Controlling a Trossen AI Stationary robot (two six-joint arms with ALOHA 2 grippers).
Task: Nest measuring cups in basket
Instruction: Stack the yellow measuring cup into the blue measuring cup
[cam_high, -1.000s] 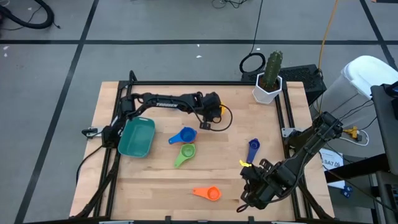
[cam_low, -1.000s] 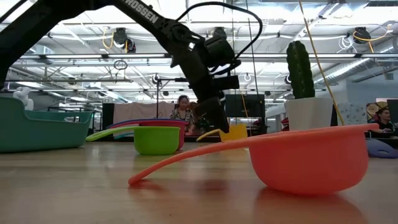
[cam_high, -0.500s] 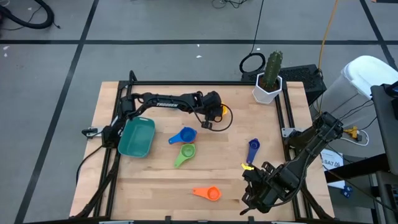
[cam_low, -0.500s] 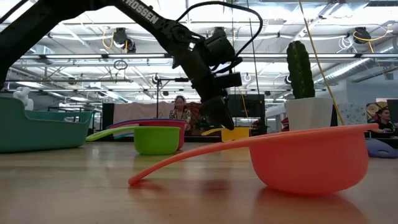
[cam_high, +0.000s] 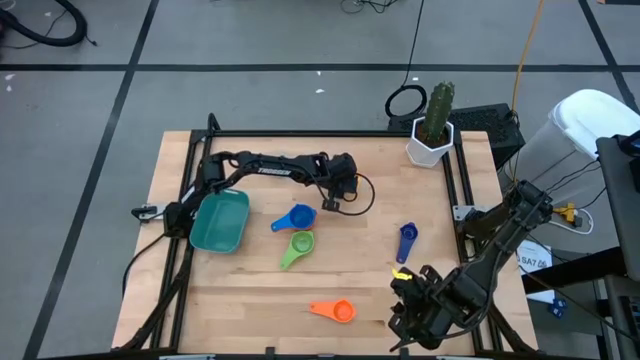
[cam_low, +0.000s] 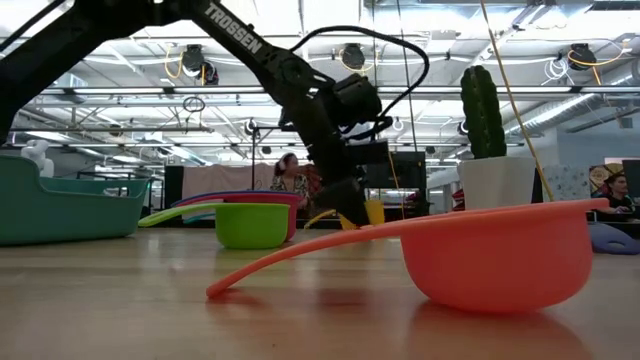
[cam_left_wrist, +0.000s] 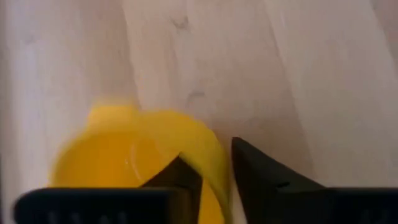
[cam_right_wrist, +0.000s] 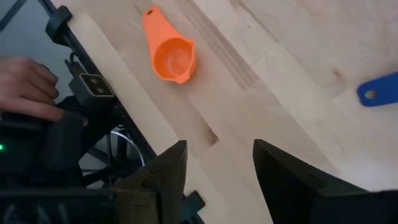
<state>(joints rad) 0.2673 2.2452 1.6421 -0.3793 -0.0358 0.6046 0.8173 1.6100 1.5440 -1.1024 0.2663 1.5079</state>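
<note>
Left end effector (cam_low: 352, 215) low at the counter (cam_low: 150, 300), tips at a yellow cup (cam_low: 371, 212). Left of it: green cup (cam_low: 251, 224), teal basket (cam_low: 60, 208) farther left. Orange cup (cam_low: 495, 255) in front, right. Cactus pot (cam_low: 496, 182) beyond, right.

The clearest lettering is the white brand word "TROSSEN", printed in capitals along the upper link of the left arm (cam_low: 235, 32) in the low view, running down the slanted dark casing. In the high view the same arm (cam_high: 270, 166) carries a small white mark along its link, the same word. Little else bears legible writing: the measuring cups, the basket and the white pot show no readable labels or numbers, but a paper sheet (cam_high: 529, 258) at the table's right edge has print that can be partly read.
</note>
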